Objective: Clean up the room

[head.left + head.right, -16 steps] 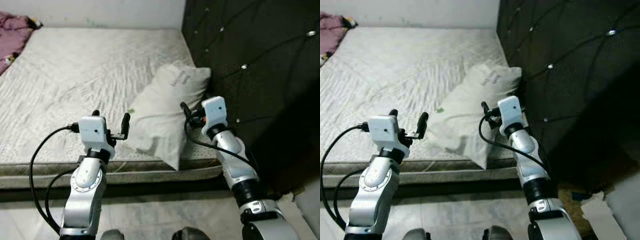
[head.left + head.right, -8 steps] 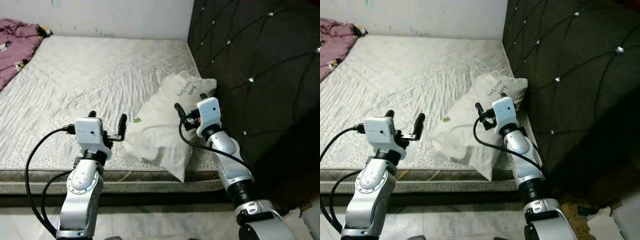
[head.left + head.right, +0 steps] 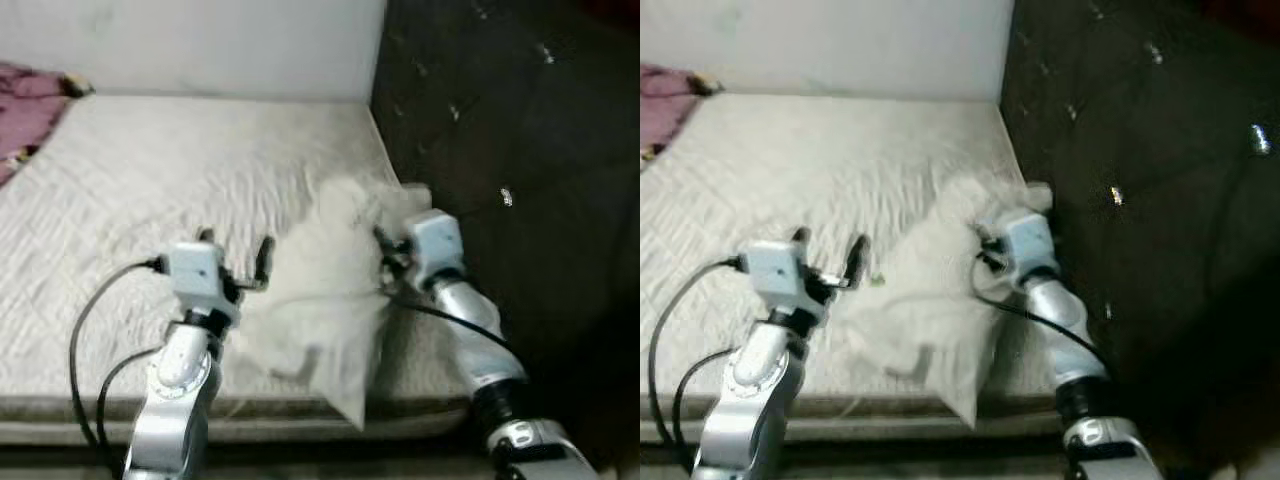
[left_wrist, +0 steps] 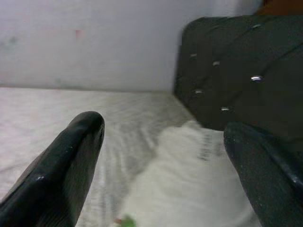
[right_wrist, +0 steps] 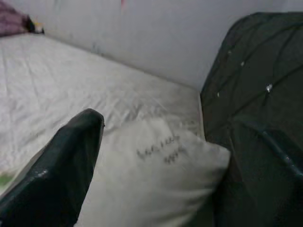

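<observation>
Pillow (image 3: pixel 320 300), white and rumpled, lying slantwise on the near right part of the mattress (image 3: pixel 150 180), one corner pushed up toward the dark tufted headboard (image 3: pixel 500 130) and the lowest corner hanging over the mattress's front edge; faint dark lettering on its cover near the upper end, plain in the right wrist view, and a small green mark (image 3: pixel 878 281) on the pillow itself at its left edge. Right gripper (image 3: pixel 385 250) raised at the pillow's upper right, close against the fabric, fingers spread wide in its wrist view with the pillow's top corner between them, holding nothing; actual contact with the cloth hard to judge through the blur. Left gripper (image 3: pixel 235 248) held up over the mattress just left of the pillow, its two black fingers (image 4: pixel 61 165) well apart and empty, pointed across the bed toward the pillow and the headboard. Black cables looping from both wrist housings down along the silver arms. Farther out, a bare quilted mattress running back to a pale wall (image 3: pixel 200 40), and a bunched purple blanket (image 3: pixel 30 100) at the far left corner of the bed.
</observation>
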`<state>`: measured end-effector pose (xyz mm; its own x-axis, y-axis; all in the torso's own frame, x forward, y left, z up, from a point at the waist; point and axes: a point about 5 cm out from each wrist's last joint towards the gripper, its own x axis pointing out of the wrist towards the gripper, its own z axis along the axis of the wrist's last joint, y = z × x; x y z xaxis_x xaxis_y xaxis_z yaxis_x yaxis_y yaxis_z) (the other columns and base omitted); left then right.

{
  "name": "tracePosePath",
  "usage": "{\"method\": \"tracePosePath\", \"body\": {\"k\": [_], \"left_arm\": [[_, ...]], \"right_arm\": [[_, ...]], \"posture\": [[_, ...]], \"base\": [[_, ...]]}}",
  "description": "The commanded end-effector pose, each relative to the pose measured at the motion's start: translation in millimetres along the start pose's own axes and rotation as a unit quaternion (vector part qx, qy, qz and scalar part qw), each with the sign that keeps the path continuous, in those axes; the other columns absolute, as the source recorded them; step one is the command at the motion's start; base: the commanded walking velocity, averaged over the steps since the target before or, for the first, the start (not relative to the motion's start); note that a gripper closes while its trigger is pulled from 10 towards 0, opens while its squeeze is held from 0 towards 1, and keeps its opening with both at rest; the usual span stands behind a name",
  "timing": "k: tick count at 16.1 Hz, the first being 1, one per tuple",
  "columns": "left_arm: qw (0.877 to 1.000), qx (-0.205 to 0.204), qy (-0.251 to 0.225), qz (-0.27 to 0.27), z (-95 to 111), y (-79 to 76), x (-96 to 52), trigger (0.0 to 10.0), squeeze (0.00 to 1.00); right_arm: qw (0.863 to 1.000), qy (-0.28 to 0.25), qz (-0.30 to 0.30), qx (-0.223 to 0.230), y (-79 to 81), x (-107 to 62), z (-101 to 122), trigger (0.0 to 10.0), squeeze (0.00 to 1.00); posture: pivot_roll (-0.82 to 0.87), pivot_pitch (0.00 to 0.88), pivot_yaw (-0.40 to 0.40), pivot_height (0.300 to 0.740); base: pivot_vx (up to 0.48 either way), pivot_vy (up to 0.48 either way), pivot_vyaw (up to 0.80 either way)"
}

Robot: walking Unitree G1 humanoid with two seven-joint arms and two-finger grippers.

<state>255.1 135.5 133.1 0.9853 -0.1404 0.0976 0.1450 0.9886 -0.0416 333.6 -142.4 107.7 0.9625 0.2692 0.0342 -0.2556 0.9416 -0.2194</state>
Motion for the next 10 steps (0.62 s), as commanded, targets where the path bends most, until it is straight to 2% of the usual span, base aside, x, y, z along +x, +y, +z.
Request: {"method": "tracePosePath", "body": {"k": [1, 6, 8, 10], "left_arm": [[1.000, 0.007, 0.010, 0.026, -2.0, 13.8, -2.5, 10.0, 0.00], [0.999, 0.009, 0.022, 0.041, -4.7, 15.8, -2.7, 10.0, 0.00], [0.999, 0.010, 0.024, 0.048, -5.4, 15.9, -3.2, 10.0, 0.00], [0.998, 0.010, 0.026, 0.050, -6.0, 16.1, -3.6, 10.0, 0.00]], "right_arm": [[0.999, -0.037, 0.028, 0.004, 17.7, 10.8, 19.1, 10.0, 0.00], [0.999, -0.037, 0.030, 0.010, 17.8, 10.2, 17.6, 10.0, 0.00], [0.999, -0.038, 0.038, -0.006, 19.7, 10.2, 17.5, 10.0, 0.00], [0.998, -0.043, 0.045, -0.013, 24.1, 9.2, 18.1, 10.0, 0.00]], "posture": [[0.03, 0.000, -0.034, 0.740], [0.04, 0.000, -0.039, 0.740], [0.04, 0.000, -0.039, 0.740], [0.05, 0.000, -0.043, 0.740]], "base": [[0.000, 0.000, 0.00], [0.000, 0.000, 0.00], [0.000, 0.000, 0.00], [0.000, 0.000, 0.79]]}}
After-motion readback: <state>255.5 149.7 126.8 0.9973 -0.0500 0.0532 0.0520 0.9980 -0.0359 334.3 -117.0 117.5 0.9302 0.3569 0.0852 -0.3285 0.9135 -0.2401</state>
